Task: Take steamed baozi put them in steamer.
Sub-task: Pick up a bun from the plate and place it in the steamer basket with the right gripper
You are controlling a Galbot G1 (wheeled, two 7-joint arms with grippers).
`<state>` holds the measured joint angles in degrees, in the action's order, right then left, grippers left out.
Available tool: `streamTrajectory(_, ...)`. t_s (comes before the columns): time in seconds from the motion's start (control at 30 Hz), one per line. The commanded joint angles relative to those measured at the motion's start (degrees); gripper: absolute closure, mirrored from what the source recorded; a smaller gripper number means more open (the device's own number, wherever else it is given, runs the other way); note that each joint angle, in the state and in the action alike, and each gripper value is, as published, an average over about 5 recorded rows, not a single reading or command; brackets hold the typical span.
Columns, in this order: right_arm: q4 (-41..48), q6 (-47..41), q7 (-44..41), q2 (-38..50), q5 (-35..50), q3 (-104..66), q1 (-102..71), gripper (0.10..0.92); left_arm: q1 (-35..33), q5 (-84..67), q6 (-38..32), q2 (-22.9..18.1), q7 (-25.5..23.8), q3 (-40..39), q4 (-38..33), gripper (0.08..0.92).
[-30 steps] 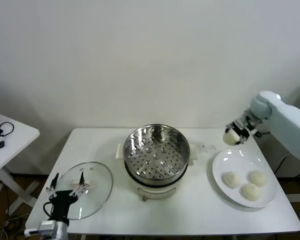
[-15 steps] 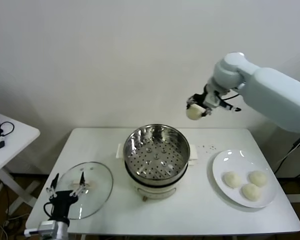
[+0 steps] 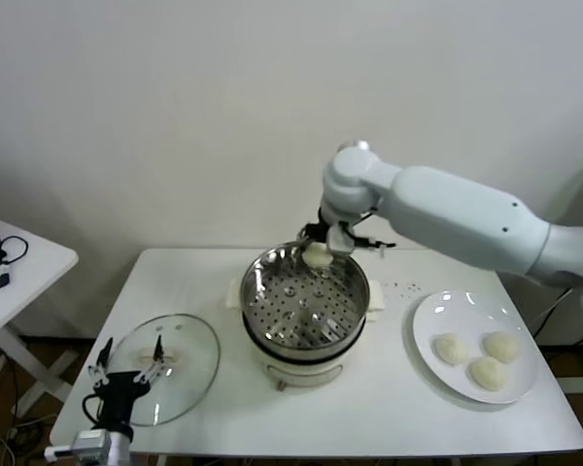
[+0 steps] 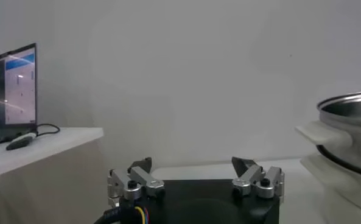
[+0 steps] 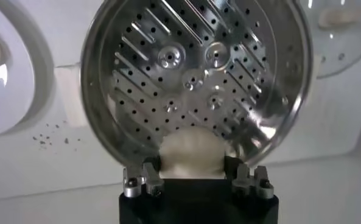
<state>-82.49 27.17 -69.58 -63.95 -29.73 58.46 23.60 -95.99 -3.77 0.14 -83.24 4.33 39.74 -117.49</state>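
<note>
The steel steamer with a perforated floor stands on its white cooker base at the table's middle. My right gripper is shut on a cream-white baozi and holds it over the steamer's far rim. In the right wrist view the baozi sits between the fingers, above the steamer's floor. Three more baozi lie on the white plate at the right. My left gripper is parked low at the front left, open and empty; it also shows in the left wrist view.
A round glass lid lies flat on the table left of the steamer, by the left gripper. A small side table with cables stands further left. The steamer's rim shows in the left wrist view.
My right arm has swung left with the baozi, from above the plate's side to over the steamer's far rim. The left arm has not moved.
</note>
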Motion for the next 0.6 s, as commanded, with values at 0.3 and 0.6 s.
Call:
streamTrajectory(0.3,5.35,2.22,0.88,-5.62,-11.57,-0.25,-8.32,0.347,-0.49,-0.45,-0.12,0.00,0.20,0.49,0.30,0.177)
streamTrajectory(0.6,9.05,3.64,1.47,-7.33,-15.33,-2.64,-10.39,0.347,-0.33,-0.44,0.05,-0.14,0.37,0.55,0.32,0.177)
